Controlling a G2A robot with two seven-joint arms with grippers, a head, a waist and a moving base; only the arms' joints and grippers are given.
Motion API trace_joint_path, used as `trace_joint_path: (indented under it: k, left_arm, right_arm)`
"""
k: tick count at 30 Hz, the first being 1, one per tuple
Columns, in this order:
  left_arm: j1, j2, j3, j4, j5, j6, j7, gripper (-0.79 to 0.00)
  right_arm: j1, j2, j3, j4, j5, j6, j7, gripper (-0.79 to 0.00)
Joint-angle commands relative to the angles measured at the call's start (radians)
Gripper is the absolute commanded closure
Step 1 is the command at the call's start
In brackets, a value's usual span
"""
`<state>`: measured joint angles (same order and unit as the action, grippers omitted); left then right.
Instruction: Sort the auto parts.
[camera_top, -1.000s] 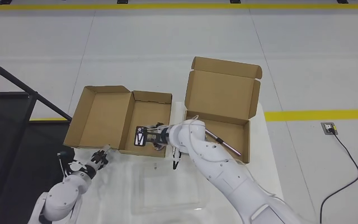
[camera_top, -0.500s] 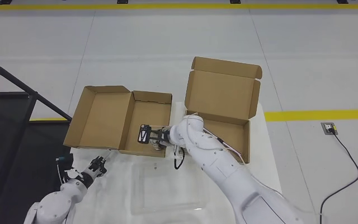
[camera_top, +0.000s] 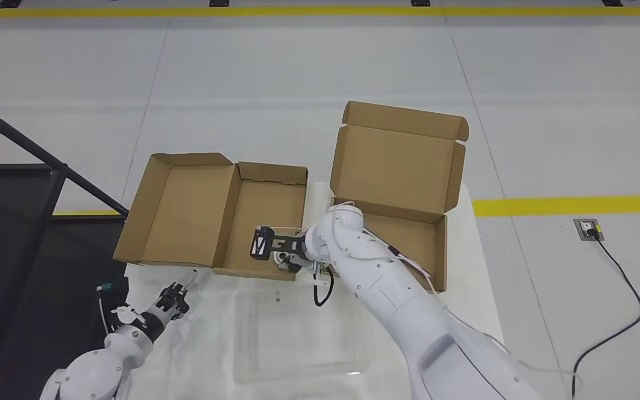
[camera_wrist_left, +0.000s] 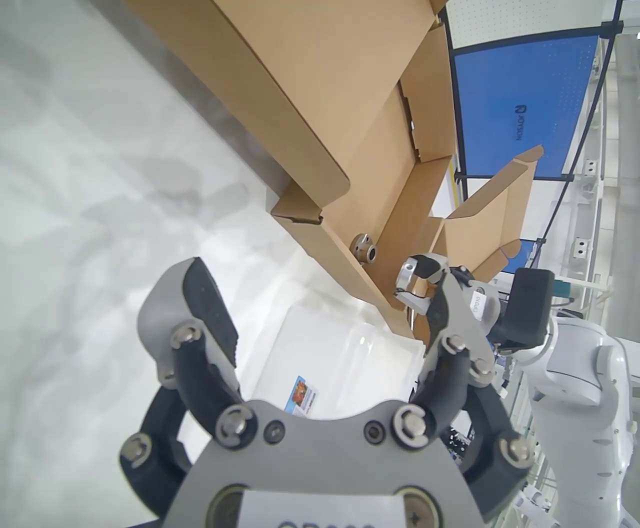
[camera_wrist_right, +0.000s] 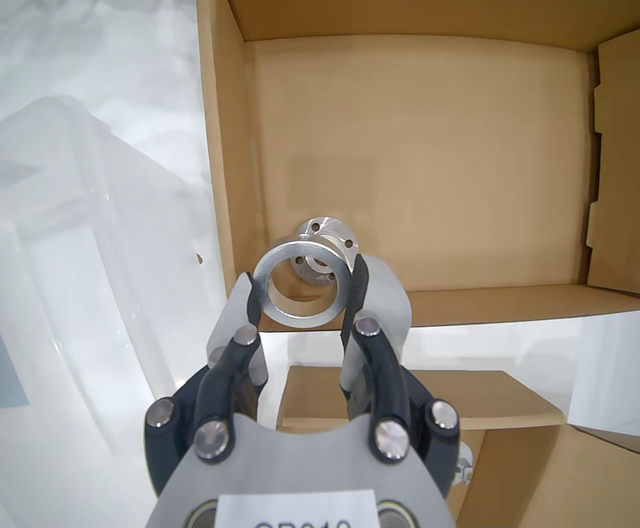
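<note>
My right hand (camera_wrist_right: 305, 287) is clamped on a metal ring (camera_wrist_right: 300, 316) and holds it over the near wall of the left cardboard box (camera_wrist_right: 425, 150). A flanged metal part (camera_wrist_right: 332, 235) lies on the box floor just inside that wall. My left hand (camera_wrist_left: 320, 287) hangs with its fingers spread wide above the near left of the white worktop (camera_wrist_left: 75, 200), close to the box's near left corner.
</note>
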<state>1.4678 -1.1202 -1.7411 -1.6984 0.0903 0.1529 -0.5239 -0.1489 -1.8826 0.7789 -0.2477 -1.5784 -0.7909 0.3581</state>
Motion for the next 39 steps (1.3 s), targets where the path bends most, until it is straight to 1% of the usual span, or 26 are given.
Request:
trace_joint_path:
  k: [1, 3, 6, 8, 12, 14, 18, 21, 23, 25, 26, 27, 29, 32, 37, 39]
  left_arm:
    - [0.0, 0.0, 0.0, 0.0, 0.0, -0.001, 0.001, -0.785]
    - [0.0, 0.0, -0.001, 0.0, 0.0, -0.002, 0.001, -0.785]
    - [0.0, 0.0, -0.001, 0.002, -0.002, -0.006, 0.0, -0.785]
    - [0.0, 0.0, -0.002, 0.003, -0.002, -0.006, 0.0, -0.785]
    - [-0.001, 0.0, -0.003, 0.005, -0.002, -0.008, -0.002, -0.785]
    - [-0.001, 0.0, -0.004, 0.005, -0.002, -0.008, -0.003, -0.785]
    - [-0.002, 0.0, -0.005, 0.008, -0.004, -0.008, -0.003, -0.785]
    - [-0.003, 0.0, -0.007, 0.009, -0.004, -0.009, -0.004, -0.785]
    - [-0.004, 0.0, -0.007, 0.01, -0.004, -0.01, -0.004, -0.785]
    - [-0.003, 0.0, -0.007, 0.011, -0.004, -0.012, -0.003, -0.785]
    - [-0.003, 0.0, -0.007, 0.011, -0.005, -0.013, -0.004, -0.785]
    - [-0.003, 0.0, -0.008, 0.011, -0.006, -0.014, -0.005, -0.785]
    - [-0.003, 0.0, -0.009, 0.011, -0.008, -0.017, -0.005, -0.785]
    - [0.001, 0.001, -0.019, 0.007, -0.022, -0.03, -0.004, -0.785]
    - [0.021, 0.002, -0.048, 0.0, -0.057, -0.087, -0.014, -0.785]
    - [0.031, 0.003, -0.061, -0.006, -0.066, -0.113, -0.016, -0.785]
  right_arm:
    - [0.002, -0.003, -0.001, 0.008, 0.001, -0.001, -0.002, -0.252]
    - [0.005, -0.006, -0.002, 0.015, 0.0, -0.004, -0.003, -0.299]
    - [0.008, -0.01, -0.004, 0.024, 0.0, -0.006, -0.004, -0.302]
    - [0.009, -0.012, -0.005, 0.028, -0.001, -0.006, -0.005, -0.317]
    - [0.011, -0.015, -0.006, 0.032, -0.002, -0.007, -0.008, -0.409]
    - [0.012, -0.016, -0.007, 0.035, -0.003, -0.009, -0.008, -0.413]
    - [0.013, -0.018, -0.008, 0.037, -0.005, -0.005, -0.015, -0.471]
    - [0.014, -0.019, -0.009, 0.038, -0.008, -0.003, -0.02, -0.459]
    - [0.015, -0.019, -0.01, 0.036, -0.011, 0.002, -0.027, -0.48]
    - [0.014, -0.018, -0.013, 0.03, -0.02, 0.016, -0.045, -0.526]
    - [0.014, -0.018, -0.015, 0.028, -0.026, 0.023, -0.058, -0.533]
    - [0.015, -0.016, -0.017, 0.025, -0.033, 0.032, -0.073, -0.536]
    - [0.013, -0.012, -0.023, 0.015, -0.054, 0.044, -0.12, -0.576]
    - [0.009, -0.001, -0.037, -0.007, -0.103, 0.046, -0.228, -0.64]
    - [-0.009, 0.032, -0.065, -0.044, -0.211, 0.065, -0.456, -0.603]
    - [-0.018, 0.047, -0.069, -0.056, -0.245, 0.095, -0.533, -0.662]
